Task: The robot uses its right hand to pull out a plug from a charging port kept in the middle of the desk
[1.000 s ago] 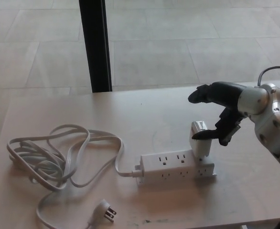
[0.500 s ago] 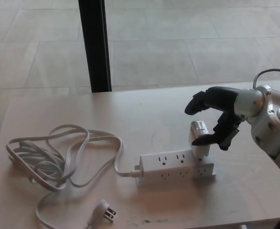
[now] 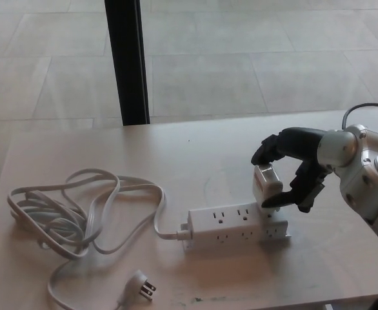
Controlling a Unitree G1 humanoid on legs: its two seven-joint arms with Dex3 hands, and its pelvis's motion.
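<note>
Lighting: we record soft, even daylight with a warm pinkish cast over the pale desk [image 3: 195, 152] and the tiled floor [image 3: 240, 58] beyond it. Shadows: we find only faint, diffuse ones, under the power strip [image 3: 237, 227] and along the coiled white cable [image 3: 73, 213]. Glare: we note a mild sheen on the silver shell of the right hand [image 3: 298, 171]. Sharpness: we log slight overall softness and low resolution; the black post [image 3: 128, 61] reads crisp-edged.

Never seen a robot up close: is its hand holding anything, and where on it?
The right hand pinches the white plug in the power strip: fingers over its top, thumb against its lower side.
</note>
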